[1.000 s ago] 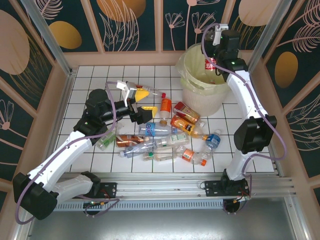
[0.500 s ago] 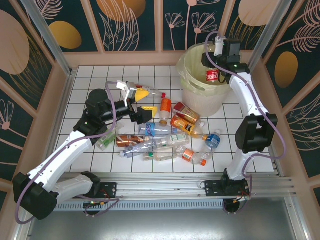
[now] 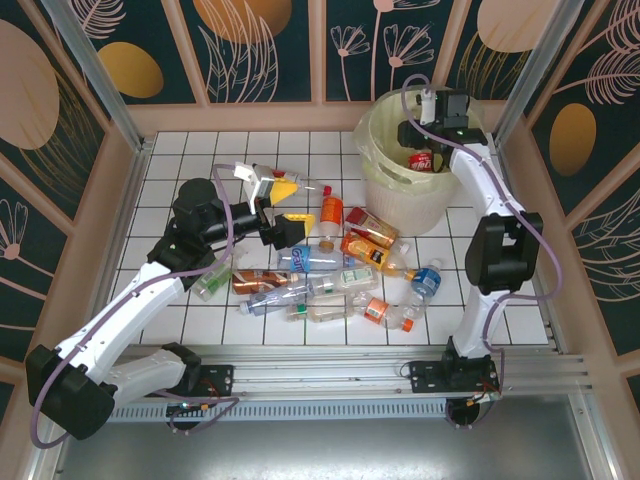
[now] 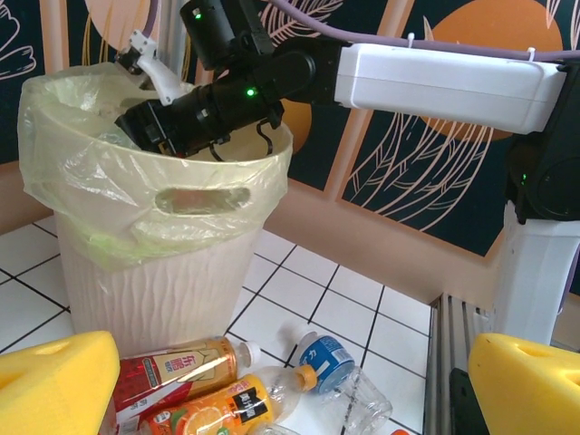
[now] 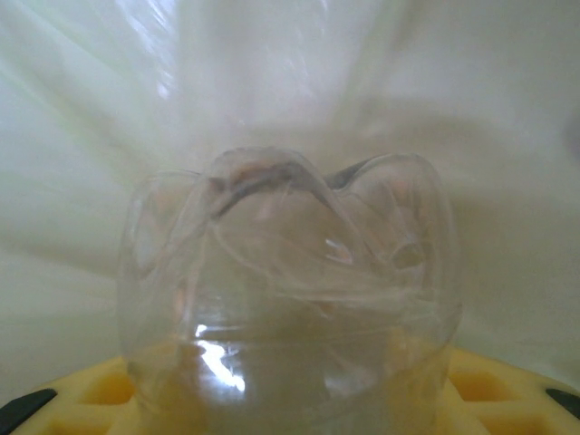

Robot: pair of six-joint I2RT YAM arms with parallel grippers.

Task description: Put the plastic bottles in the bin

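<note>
Bottles (image 3: 330,275) lie heaped on the tiles, and the left gripper (image 3: 290,205) hovers over them with jaws wide apart. Far side: the right gripper (image 3: 420,152) sits inside the bin (image 3: 400,205), clamped on a clear bottle (image 5: 290,290). Drop step, I'd say. Next: let go, lift clear.

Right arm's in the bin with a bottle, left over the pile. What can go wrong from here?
1. The right arm reaches inside the bin, close to the loose liner; pulling out may snag it and tip the bin.
2. The held bottle looks close to the liner, so it may hang up on release.
3. The pile of bottles lies touching below the open left jaws; a grab may roll neighbours away.
</note>
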